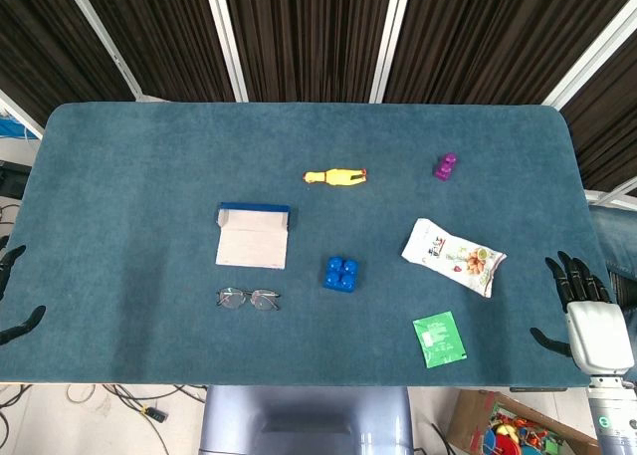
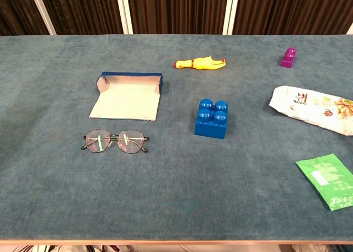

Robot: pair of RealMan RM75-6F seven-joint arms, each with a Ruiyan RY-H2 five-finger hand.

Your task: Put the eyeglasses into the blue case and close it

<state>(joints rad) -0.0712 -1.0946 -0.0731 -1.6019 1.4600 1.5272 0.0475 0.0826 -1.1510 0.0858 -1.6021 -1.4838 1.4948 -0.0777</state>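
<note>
The eyeglasses point(image 2: 116, 142) lay flat on the blue felt table point(image 2: 49, 208), lenses up, arms folded, near the front edge on the left half, and nobody was touching them. Just behind them sat the blue case point(image 2: 128, 94), lying open with its pale lining showing and its blue rim standing up along the far side; a narrow strip of felt separated the case's near edge from the glasses. To the right of both stood a blue building block point(image 2: 211, 118), studs up, well apart from the case. Farther back, past the block, a yellow rubber chicken point(image 2: 200, 63) lay on its side, and off toward the far right corner was a small purple block point(image 2: 288, 57). A white snack bag point(image 2: 311, 107) sprawled at the right side, and nearer the front a green packet point(image 2: 329, 180) lay flat, apart from the bag. Out at the edges in the head view, the right hand point(image 1: 587, 311) hung off the table's right side, fingers spread and holding nothing; the left hand point(image 1: 12, 291) only just showed at the left border, a few dark fingers apart and with nothing in them, well away from the glasses
</note>
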